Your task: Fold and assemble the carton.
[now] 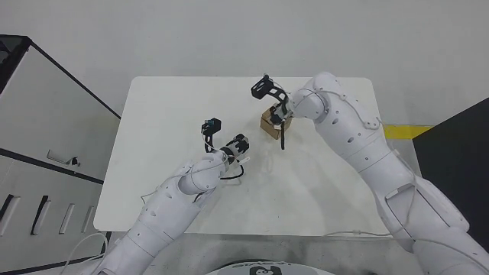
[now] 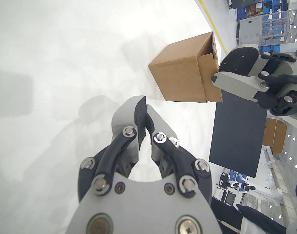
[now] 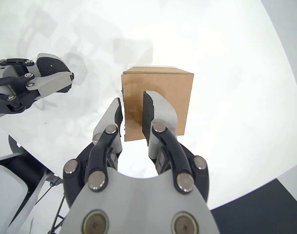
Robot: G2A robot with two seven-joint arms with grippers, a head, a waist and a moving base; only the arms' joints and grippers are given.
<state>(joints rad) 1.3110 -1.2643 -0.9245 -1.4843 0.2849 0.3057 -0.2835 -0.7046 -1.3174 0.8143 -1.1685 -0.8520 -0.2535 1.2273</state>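
Though unsealed, carton (image 3: 163, 93) at right pincer (image 3: 132, 96).

From above, I look down on the whole desk (image 1: 176, 114). My wrist cameras sit close behind my left hand (image 2: 144, 118) and right hand (image 3: 133, 113), both facing the carton (image 2: 180, 74).
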